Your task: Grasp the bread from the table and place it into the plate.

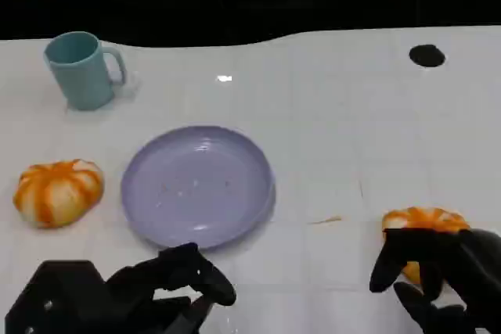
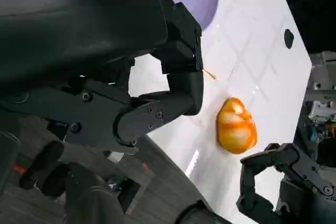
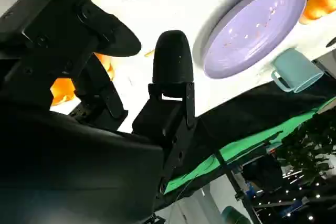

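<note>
While arching over the front right corner of the white table [image 1: 352, 115], preparing a grasp not yet made. Judging the glossy-looking top as the main hazard: possibly shoving the bread [image 1: 427, 220] toward the far edge instead of trapping it, by closing from the near side alone. Facing afterwards a carry to the lavender plate [image 1: 196, 185], sitting toward the table's middle and nearer the front edge, well apart from the bread; possibly dropping short of the rim through a shallow, fingertip-only hold. Keeping the left hand [image 1: 149, 295] raised at the front edge, just before the plate, fingers loosely bent and apart, holding nothing; possibly clipping the plate's rim if lifting carelessly. Poising the right hand [image 1: 446, 271] with fingers apart and curved, gripping nothing as yet. Lying on the table just beyond those fingers, toward the far edge, near side hidden behind the fingertips in the head view; looking just clear of them in the left wrist view, though not showing contact for certain. Possibly inviting confusion with a second bread [image 1: 59, 192] resting near the left edge, beside the plate. Standing upright by the far left corner, a teal mug [image 1: 78, 68]; sitting near the far right corner, a small black mark [image 1: 427, 55].
</note>
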You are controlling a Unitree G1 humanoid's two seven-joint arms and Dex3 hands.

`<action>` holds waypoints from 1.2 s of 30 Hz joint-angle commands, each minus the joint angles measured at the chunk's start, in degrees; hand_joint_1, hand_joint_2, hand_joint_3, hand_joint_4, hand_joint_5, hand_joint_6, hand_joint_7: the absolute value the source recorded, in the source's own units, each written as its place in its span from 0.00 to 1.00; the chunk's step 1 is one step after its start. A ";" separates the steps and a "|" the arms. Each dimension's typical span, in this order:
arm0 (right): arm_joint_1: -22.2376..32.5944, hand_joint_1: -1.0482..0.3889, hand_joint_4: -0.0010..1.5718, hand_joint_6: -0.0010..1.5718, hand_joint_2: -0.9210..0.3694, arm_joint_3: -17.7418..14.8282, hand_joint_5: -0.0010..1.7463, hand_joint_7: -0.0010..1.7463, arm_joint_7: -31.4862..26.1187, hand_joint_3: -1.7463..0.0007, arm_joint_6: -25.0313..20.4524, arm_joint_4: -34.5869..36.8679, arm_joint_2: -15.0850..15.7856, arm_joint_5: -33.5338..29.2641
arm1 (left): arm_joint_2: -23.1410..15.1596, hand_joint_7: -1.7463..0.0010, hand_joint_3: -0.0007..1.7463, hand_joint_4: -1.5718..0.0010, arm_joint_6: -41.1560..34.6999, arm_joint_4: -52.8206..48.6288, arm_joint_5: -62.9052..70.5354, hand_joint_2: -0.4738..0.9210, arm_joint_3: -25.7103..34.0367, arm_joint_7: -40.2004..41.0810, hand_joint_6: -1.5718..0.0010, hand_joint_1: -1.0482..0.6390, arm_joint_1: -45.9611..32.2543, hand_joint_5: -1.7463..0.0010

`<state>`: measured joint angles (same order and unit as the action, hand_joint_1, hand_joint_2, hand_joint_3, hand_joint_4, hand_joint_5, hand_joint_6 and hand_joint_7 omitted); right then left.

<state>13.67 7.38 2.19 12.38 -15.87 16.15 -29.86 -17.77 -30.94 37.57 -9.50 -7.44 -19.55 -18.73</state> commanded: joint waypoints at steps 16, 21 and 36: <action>0.12 0.73 0.59 0.60 0.51 -0.44 0.98 0.67 -0.08 0.26 -0.23 -0.04 0.54 0.35 | -0.63 0.11 0.34 0.58 0.02 -0.10 -0.05 1.00 0.31 -0.04 0.69 0.41 0.33 0.00; 0.17 0.72 0.58 0.59 0.51 -0.37 0.98 0.67 0.21 0.26 -1.02 -0.57 0.52 -0.02 | -0.72 0.12 0.34 0.58 -0.01 -0.11 0.13 1.00 0.27 0.01 0.69 0.42 0.33 0.00; 0.27 0.72 0.53 0.58 0.48 -0.78 0.96 0.55 1.69 0.34 -3.15 -3.08 0.20 1.78 | -0.57 0.13 0.34 0.58 0.41 -0.83 -0.29 1.00 0.57 -0.27 0.68 0.42 0.42 0.00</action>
<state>13.71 7.48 3.61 9.93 -17.47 16.12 -28.93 -17.76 -31.03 37.17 -9.50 -7.35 -19.55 -18.62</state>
